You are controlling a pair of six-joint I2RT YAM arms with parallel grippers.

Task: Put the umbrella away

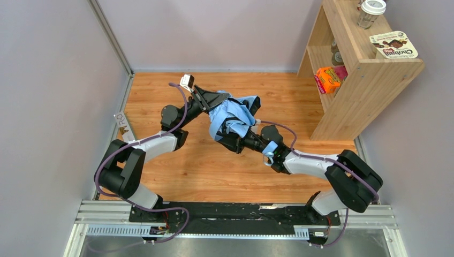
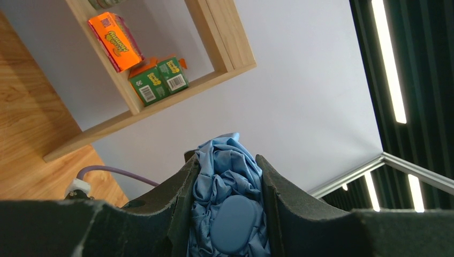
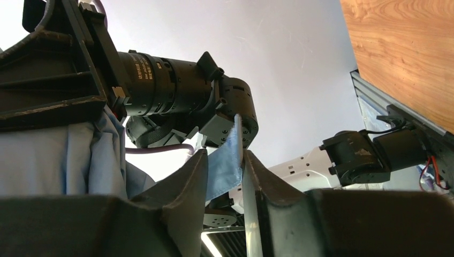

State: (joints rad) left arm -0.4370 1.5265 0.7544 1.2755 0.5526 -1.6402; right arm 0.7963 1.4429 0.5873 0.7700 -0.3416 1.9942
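Left wrist view: the two dark foam pads (image 2: pixel 179 214) of the left jaws fill the lower frame. They are nearly closed, and the gap between them is packed with the bunched light-blue canopy of the umbrella (image 2: pixel 227 176). A smooth oval blue part (image 2: pixel 234 224) sits in the fabric between the pads.

Right wrist view: the right jaws stand at a narrow gap. Between their pads (image 3: pixel 187 187) lies a thin flap of blue fabric (image 3: pixel 225 166) of the same umbrella. More canopy hangs at the left edge of this view, below the left arm's wrist housing (image 3: pixel 160 85).

Top view: the umbrella is a crumpled blue bundle at mid-worktop, held between the two wrists. The left arm (image 1: pixel 134 160) reaches it from the left, the right arm (image 1: pixel 332 171) from the right. A light-blue strap loop (image 1: pixel 270 151) lies against the right arm's forearm, just beside the bundle. The bundle is held up clear of the wooden worktop (image 1: pixel 300 96).

A wooden shelf unit (image 1: pixel 369 75) stands at the far right, well apart from the umbrella. It carries an orange box (image 1: pixel 327 79), a green box (image 2: pixel 160 80), a jar (image 1: pixel 370 12) and a flat printed pack (image 1: pixel 393 45).
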